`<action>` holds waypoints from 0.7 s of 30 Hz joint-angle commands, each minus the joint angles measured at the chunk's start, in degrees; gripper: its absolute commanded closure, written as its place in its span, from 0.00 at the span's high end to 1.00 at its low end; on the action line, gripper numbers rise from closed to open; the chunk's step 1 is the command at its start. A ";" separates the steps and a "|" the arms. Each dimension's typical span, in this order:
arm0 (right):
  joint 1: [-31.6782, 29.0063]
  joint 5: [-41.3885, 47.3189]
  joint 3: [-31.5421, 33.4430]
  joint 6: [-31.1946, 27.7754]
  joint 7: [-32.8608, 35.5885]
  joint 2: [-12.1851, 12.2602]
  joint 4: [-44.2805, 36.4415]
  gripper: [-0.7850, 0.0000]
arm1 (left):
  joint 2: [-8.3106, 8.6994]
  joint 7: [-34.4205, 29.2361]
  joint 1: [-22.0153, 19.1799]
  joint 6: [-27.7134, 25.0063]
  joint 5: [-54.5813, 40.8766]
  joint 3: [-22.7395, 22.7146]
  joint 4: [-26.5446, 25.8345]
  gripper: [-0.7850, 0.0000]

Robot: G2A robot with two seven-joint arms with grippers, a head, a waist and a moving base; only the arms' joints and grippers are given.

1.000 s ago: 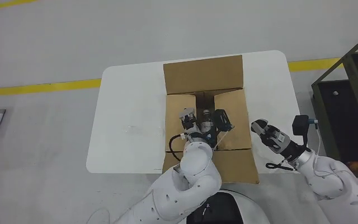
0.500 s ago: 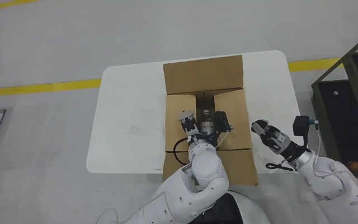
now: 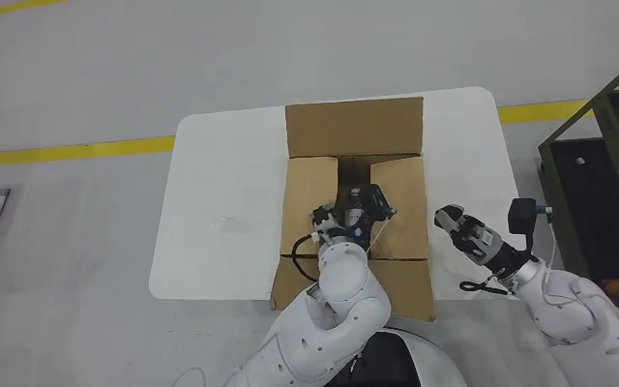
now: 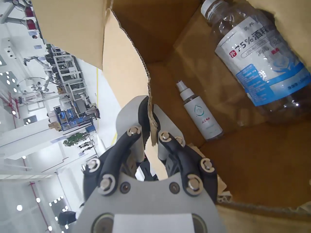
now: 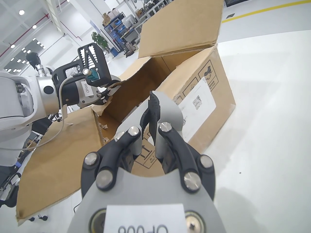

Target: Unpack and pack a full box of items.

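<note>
**Left pincer clamped on box flap**

The cardboard box point(image 3: 353, 126) sits open on the white desk point(image 3: 222, 184). The left pincer point(image 4: 150, 112) is clamped on the torn edge of an inner flap point(image 4: 126, 73). On the box floor lie a large clear labelled bottle point(image 4: 260, 56) and, beside it, a small spray bottle point(image 4: 200, 115). The right pincer point(image 5: 153, 107) hangs over the desk just beside the box, fingers together on nothing.

The table point(image 3: 218, 174) and box point(image 3: 353, 126) are viewed from high above by the top camera, faced straight down. The left wrist camera is set close behind the left gripper point(image 4: 149, 109) and aimed into the box. The right wrist camera, behind the right gripper point(image 5: 154, 105), is held at the box's 3 o'clock and aimed at its outer wall. The box is shared by all views.
</note>
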 commanded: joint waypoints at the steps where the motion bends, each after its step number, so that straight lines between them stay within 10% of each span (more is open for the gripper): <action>1: 0.07 2.25 0.18 -0.33 0.08 -0.02 -0.50 0.00 | -0.21 0.21 0.58 0.51 -1.04 -1.29 -1.15 0.00; 12: 3.59 10.47 -0.90 0.73 12.63 0.46 -4.48 0.00 | -1.39 2.44 2.58 2.37 -8.30 -7.44 -6.93 0.00; 15: 5.68 7.04 -2.01 2.57 18.13 0.70 -4.40 0.00 | -1.58 2.81 2.85 2.06 -7.69 -8.04 -7.22 1.00; 21: 7.00 4.25 -3.47 4.41 20.88 0.77 -4.63 0.00 | -1.77 2.91 2.52 -0.67 -4.01 -9.21 -8.11 1.00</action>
